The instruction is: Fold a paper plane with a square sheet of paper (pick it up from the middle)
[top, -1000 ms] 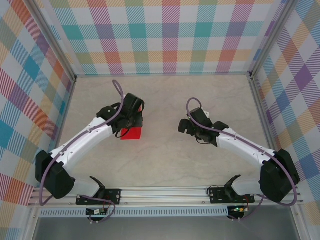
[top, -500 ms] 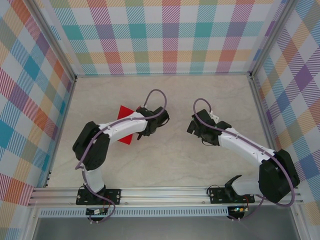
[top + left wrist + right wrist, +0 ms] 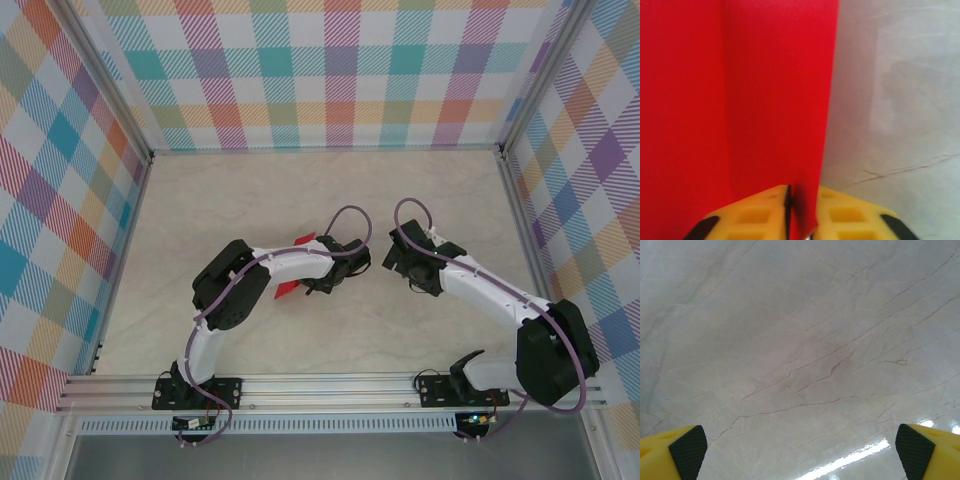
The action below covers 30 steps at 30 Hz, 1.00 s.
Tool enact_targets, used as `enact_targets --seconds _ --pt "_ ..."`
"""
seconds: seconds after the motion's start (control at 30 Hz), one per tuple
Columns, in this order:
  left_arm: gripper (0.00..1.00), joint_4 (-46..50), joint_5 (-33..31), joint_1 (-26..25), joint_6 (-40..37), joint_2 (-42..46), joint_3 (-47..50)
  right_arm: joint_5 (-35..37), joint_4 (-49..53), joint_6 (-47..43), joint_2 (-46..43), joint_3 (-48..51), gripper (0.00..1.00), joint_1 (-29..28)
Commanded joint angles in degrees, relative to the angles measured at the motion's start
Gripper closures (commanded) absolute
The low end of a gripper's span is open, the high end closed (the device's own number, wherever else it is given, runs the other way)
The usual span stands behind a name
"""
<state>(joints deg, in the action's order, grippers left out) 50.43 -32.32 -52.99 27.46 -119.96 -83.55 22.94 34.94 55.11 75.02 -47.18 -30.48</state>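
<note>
A: Pale marble-look tabletop [image 3: 330, 190], plaid walls [image 3: 320, 70] on three sides. Where's the paper?

B: Near table centre. The square sheet of paper [image 3: 765, 95], bright red, is in the left gripper [image 3: 802, 212]. Its yellow fingers [image 3: 757, 212] are opening around a thin strip at the sheet's edge. From above, red slivers poke out either side of the left arm [image 3: 290, 262].

A: And the other side?

B: The right gripper [image 3: 800, 450] is spread wide w/ nothing in it, black pads [image 3: 687, 445] over bare table, just across from the left one.

A: Risks?

B: A few. The pinch is loosening, so the sheet could slip or swing if the arm moves fast. There's a vertical line in the red, approx. a third across in the wrist view. I can't tell if it's a crease or just a curl. If the paper is bowed, any fold may land off-centre. The right gripper closing on floppy paper could crumple it. The grippers are also near each other, so they could bump.
</note>
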Motion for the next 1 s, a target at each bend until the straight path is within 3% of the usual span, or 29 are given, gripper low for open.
enact_targets --seconds 0.0,0.17,0.5,0.63,0.8,0.9,0.97 --pt "0.72 -1.8 5.7 -0.5 0.8 0.6 0.0 0.2 1.7 1.2 -1.6 0.6 0.00 0.5" --pt "0.55 -4.8 13.8 -0.6 0.7 7.2 1.4 -0.9 1.4 0.3 -1.4 0.2 0.00 0.9" --pt "0.40 -13.0 28.1 4.6 4.4 28.9 11.3 -9.5 -2.1 -6.4 3.4 -4.8 0.00 0.9" --pt "0.32 -16.8 30.4 11.1 7.1 38.4 18.9 -17.1 -5.8 -9.9 6.3 -7.4 0.02 0.7" --pt "0.23 -18.5 32.1 22.2 10.8 46.5 28.7 -23.9 -10.0 -12.0 10.5 -11.2 0.07 -3.7" --pt "0.17 -18.8 32.6 28.4 12.3 48.9 33.7 -27.9 -12.1 -13.0 15.7 -15.2 0.16 -8.7" --pt "0.16 -19.1 33.0 32.0 12.8 49.5 36.5 -29.8 -13.7 -13.3 19.3 -18.0 0.27 -12.0"
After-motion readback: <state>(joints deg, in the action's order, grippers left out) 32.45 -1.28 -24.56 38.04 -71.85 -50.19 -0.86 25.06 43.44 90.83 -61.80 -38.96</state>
